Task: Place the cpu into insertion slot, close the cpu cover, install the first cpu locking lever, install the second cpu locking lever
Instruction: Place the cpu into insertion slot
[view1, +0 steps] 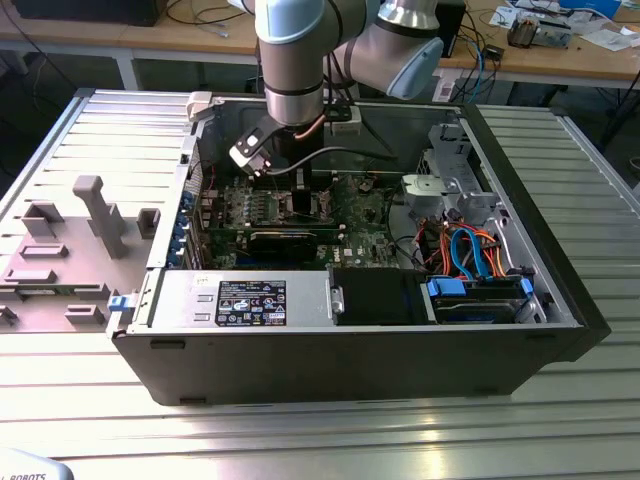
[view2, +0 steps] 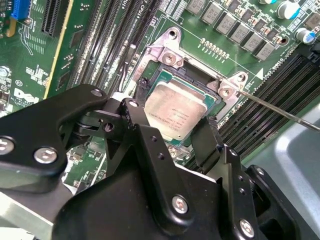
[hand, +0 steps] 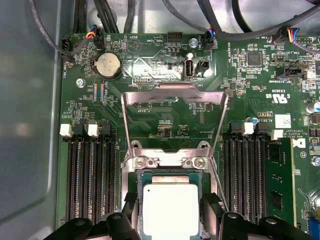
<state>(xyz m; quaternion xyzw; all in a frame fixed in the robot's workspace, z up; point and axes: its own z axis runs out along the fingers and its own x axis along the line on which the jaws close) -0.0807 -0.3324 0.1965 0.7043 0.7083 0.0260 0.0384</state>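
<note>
My gripper (view2: 176, 111) (view1: 297, 192) reaches down into the open computer case over the green circuit board (hand: 165, 50). Its two black fingers (hand: 131, 210) press on opposite edges of the cpu (hand: 171, 210) (view2: 177, 107), a silvery square plate on a thin green base. The cpu lies level within the metal rim of the insertion slot (hand: 167, 161) (view2: 167, 52); whether it is fully seated I cannot tell. The cpu cover (hand: 175, 94), a silvery frame plate, stands swung up and open behind the slot. A thin wire locking lever (view2: 280, 112) sticks out free beside the slot.
Black memory slots (hand: 90, 175) run along both sides of the slot. Black cables (hand: 235, 30) hang over the board's far edge. In the exterior view a long black card (view1: 290, 240), a power supply (view1: 245, 298) and drive bays with orange and blue cables (view1: 475, 255) crowd the case.
</note>
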